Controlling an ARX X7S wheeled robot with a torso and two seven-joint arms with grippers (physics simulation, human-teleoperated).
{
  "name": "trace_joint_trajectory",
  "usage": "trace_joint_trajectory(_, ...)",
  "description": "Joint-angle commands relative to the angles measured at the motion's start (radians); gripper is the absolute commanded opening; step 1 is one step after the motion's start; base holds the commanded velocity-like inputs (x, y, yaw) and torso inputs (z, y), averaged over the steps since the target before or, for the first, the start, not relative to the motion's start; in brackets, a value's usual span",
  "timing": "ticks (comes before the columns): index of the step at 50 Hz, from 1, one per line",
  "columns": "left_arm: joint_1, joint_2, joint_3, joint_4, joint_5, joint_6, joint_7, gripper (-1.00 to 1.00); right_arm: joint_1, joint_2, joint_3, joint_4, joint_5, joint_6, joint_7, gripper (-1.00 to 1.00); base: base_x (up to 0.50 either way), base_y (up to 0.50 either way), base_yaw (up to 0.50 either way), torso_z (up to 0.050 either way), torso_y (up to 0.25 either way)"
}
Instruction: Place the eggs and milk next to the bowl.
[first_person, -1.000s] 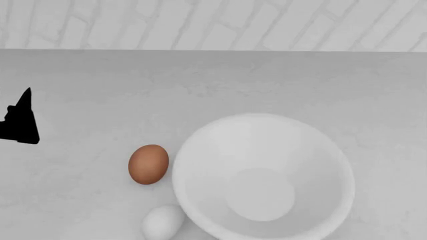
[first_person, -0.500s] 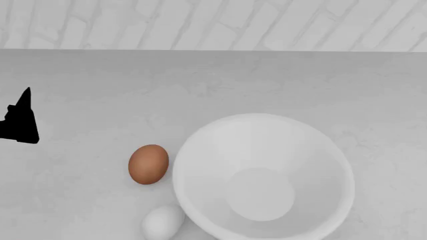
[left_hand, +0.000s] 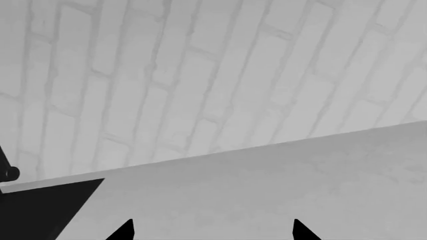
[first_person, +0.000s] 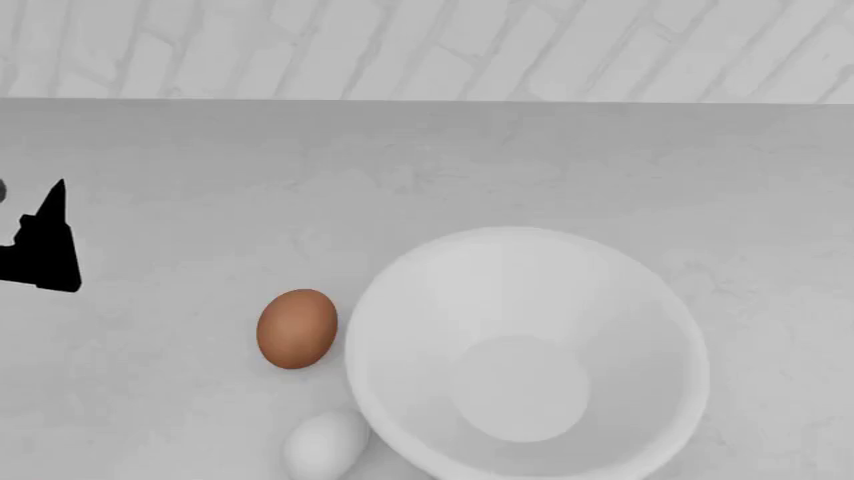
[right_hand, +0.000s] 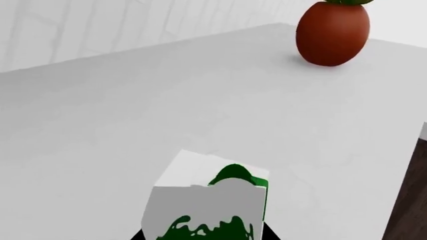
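The big white bowl (first_person: 527, 355) sits at the near right of the counter in the head view. The reddish-brown egg (first_person: 296, 328) lies just to its left, and the white egg (first_person: 324, 445) lies closer to me against the bowl's rim. In the right wrist view, the milk (right_hand: 210, 200), a white carton with green markings, stands between the black fingertips of my right gripper (right_hand: 203, 235), which press on both its sides. My left gripper (left_hand: 212, 232) is open over bare counter with nothing in it, and it shows as a dark shape (first_person: 43, 245) at the far left, well away from the eggs.
A white brick wall (first_person: 427, 45) backs the counter. A red-brown round fruit with a green top (right_hand: 332, 32) stands beyond the milk. The counter's edge (right_hand: 420, 131) drops to dark floor (right_hand: 408, 200) beside the carton.
In the head view, my left gripper's dark shape has dipped slightly. The eggs and bowl have not moved.
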Motion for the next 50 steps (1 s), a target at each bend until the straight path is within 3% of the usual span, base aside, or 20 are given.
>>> trace_joint_trajectory(1, 0.000, 0.013, -0.016, -0.009, -0.034, -0.020, 0.022, 1.00, -0.004, 0.011, 0.018, -0.037, -0.017, 0.020, -0.025, -1.00, 0.00, 0.00, 0.00, 0.000, 0.000)
trace_joint_trajectory(28, 0.007, 0.016, -0.012, -0.019, -0.032, -0.003, 0.023, 1.00, 0.003, 0.111, -0.063, -0.125, 0.015, -0.009, -0.205, -1.00, 0.00, 0.00, 0.00, 0.000, 0.000)
trace_joint_trajectory(35, 0.013, 0.013, -0.012, 0.000, -0.034, -0.014, 0.012, 1.00, 0.014, 0.150, -0.137, -0.118, 0.002, -0.053, -0.333, -1.00, 0.00, 0.00, 0.00, 0.000, 0.000)
trace_joint_trajectory(50, 0.017, 0.014, -0.008, 0.011, -0.034, -0.018, 0.006, 1.00, -0.050, 0.195, -0.075, -0.153, 0.051, -0.082, -0.439, -1.00, 0.00, 0.00, 0.00, 0.000, 0.000)
